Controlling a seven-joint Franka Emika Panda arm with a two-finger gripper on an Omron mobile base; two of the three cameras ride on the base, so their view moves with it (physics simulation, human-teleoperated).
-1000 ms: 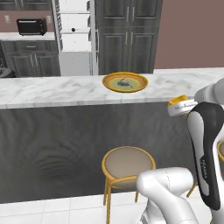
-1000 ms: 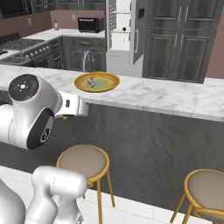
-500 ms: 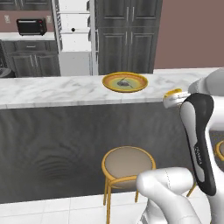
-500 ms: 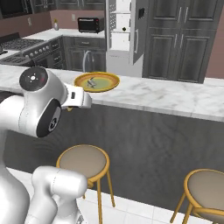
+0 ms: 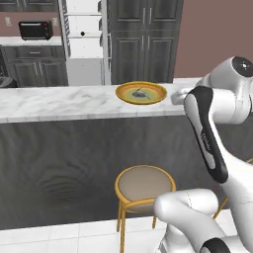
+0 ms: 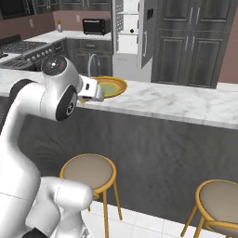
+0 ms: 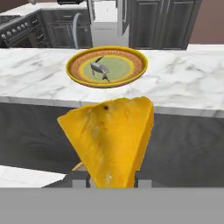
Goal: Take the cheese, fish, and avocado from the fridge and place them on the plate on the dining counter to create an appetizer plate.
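The white, dark-jointed robot arm (image 5: 207, 133) rises from its base, bends at a high elbow and reaches forward toward the long white marble bench (image 5: 59, 101) over a plain dark grey front panel. In the left base view its forearm slants up from the lower right and the wrist turns in level with the bench top, just at the slab's near edge. In the right base view the rounded wrist joint sits at the left, with the hand pointing toward the slab.

The fingers (image 7: 112, 177) are closed on the yellow-orange wedge of cheese (image 7: 109, 138): in the hand view the two small dark tips stand at either side of the wedge's lower end, and the wedge rises between them, broad side toward the camera. The cheese is held in the air on the near side of the bench, short of the plate and in front of the dark panel.

The round shallow yellow-orange plate with a greenish-grey centre (image 7: 78, 70) rests on the marble slab, straight ahead of the hand. The small slender grey-brown fish (image 7: 99, 68) lies in the plate's centre. A round wooden-legged stool with a brown seat (image 5: 145, 184) stands on the floor before the panel. The tall grey fridge with white shelves (image 5: 84, 39) stands open beyond the bench.
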